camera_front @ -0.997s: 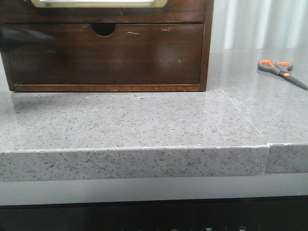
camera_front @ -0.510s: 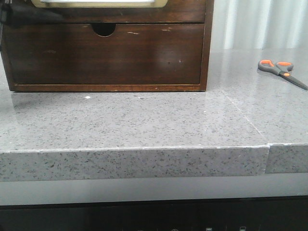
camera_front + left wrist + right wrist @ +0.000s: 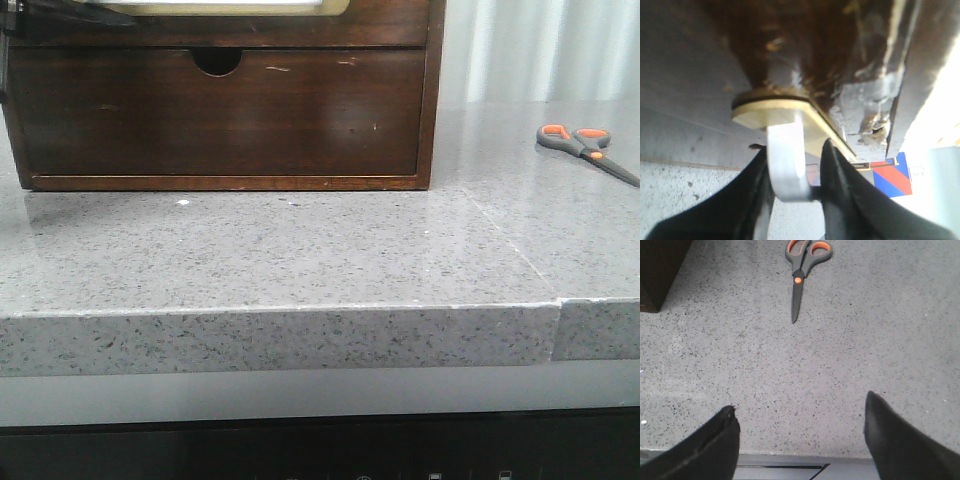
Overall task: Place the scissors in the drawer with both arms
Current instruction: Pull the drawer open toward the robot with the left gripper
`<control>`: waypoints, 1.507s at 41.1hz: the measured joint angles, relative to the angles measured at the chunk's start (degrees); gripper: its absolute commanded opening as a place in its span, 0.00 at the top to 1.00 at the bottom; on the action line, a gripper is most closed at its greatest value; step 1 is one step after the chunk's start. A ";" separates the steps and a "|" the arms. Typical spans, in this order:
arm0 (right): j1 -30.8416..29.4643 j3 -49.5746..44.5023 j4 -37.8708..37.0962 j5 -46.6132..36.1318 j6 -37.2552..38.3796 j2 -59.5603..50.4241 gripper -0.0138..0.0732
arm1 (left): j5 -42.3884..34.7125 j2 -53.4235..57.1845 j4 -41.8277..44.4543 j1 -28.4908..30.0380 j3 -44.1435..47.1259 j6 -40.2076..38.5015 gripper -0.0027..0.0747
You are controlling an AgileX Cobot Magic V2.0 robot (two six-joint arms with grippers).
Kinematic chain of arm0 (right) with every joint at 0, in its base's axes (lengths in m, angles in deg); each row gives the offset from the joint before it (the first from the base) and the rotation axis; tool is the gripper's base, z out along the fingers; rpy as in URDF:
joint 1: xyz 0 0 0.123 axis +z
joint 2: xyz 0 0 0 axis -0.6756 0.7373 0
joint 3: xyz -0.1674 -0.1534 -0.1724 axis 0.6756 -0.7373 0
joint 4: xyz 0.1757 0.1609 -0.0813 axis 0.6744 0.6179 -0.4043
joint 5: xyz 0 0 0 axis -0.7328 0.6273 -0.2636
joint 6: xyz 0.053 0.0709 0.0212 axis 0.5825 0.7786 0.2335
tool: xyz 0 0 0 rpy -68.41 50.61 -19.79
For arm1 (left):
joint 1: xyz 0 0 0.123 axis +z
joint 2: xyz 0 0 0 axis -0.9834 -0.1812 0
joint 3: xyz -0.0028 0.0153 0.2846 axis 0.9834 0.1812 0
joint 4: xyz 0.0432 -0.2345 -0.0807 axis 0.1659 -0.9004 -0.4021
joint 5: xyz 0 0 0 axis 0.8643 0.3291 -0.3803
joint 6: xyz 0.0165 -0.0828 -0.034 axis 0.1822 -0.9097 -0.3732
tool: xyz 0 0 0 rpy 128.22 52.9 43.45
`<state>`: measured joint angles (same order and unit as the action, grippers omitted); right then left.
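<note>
Scissors [image 3: 802, 270] flat on table [image 3: 300, 260], well right of drawer [image 3: 220, 8], blades toward right end effector [image 3: 800, 440], which hangs spread wide, empty, nearer. Left end effector [image 3: 792, 192] straddles drawer's metal handle [image 3: 787, 165]; clamped or not, cannot tell.

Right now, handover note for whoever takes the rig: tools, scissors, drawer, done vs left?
Left tool: fingers either side of the metal pull handle on the upper drawer; firm grip not confirmed.
Right tool: open, holding nothing, above the counter short of the scissors.
Scissors: lying flat on the counter, closed, to the right of the cabinet, untouched.
Drawer: no gap seen in the front view, looks shut.
Done: left arm at the handle.
Left: pull the drawer open, pick up the scissors, drop them in.
</note>
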<state>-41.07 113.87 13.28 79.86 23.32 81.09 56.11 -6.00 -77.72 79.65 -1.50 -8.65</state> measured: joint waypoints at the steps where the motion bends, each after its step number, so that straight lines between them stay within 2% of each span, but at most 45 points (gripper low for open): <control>1: 0.00 0.00 0.00 0.00 0.00 0.00 0.22 | -0.11 0.30 0.13 0.00 0.34 0.12 0.78; 25: 0.00 0.00 0.00 0.00 0.00 0.00 0.22 | 0.86 21.42 -0.58 0.10 20.35 1.82 0.78; 36: 0.00 0.00 0.00 0.00 0.00 0.00 0.22 | 1.13 29.57 -0.58 0.10 26.02 1.82 0.76; 39: 0.00 0.00 0.00 0.00 0.00 0.00 0.22 | 1.13 30.19 -0.58 0.10 26.26 1.82 0.71; 42: 0.00 0.00 0.00 0.00 0.00 0.00 0.22 | 1.13 30.36 -0.11 0.10 26.35 2.21 0.60; 45: 0.00 0.00 0.00 0.00 0.00 0.00 0.22 | 1.13 30.46 0.74 0.10 26.35 3.32 0.44; 48: 0.00 0.00 0.00 0.00 0.00 0.00 0.22 | 1.13 30.46 1.12 0.10 26.35 3.84 0.34; 55: 0.00 0.00 0.00 0.00 0.00 0.00 0.22 | 0.28 30.71 1.59 0.10 26.39 4.20 0.33; 62: 0.00 0.00 0.00 0.08 0.00 0.00 0.22 | -2.21 31.74 6.25 0.10 27.58 4.31 0.33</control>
<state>-41.07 113.87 13.28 79.94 23.32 81.09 53.90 25.74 -71.48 79.74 26.08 -4.34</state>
